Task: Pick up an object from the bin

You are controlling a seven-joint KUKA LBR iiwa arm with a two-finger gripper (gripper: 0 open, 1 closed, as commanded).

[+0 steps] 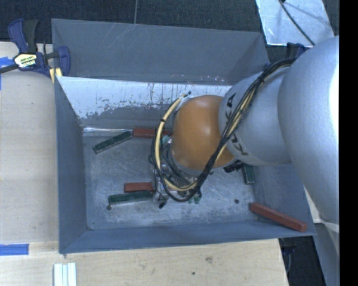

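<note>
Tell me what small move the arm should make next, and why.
Probably a slight shift toward the view's left, then down. The hand hangs low near the bin floor, beside the right ends of a short red-brown stick and a dark green stick lying side by side. The tangle of cables hides whether it touches either.

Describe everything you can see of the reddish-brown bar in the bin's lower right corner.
The reddish-brown bar is long, thin and flat-sided, matt like painted wood or plastic, and looks whole. It lies slanted, left end higher in the view, right end towards the bin's corner, up on the sloping wall. Nothing but the bin seems to touch it.
</note>
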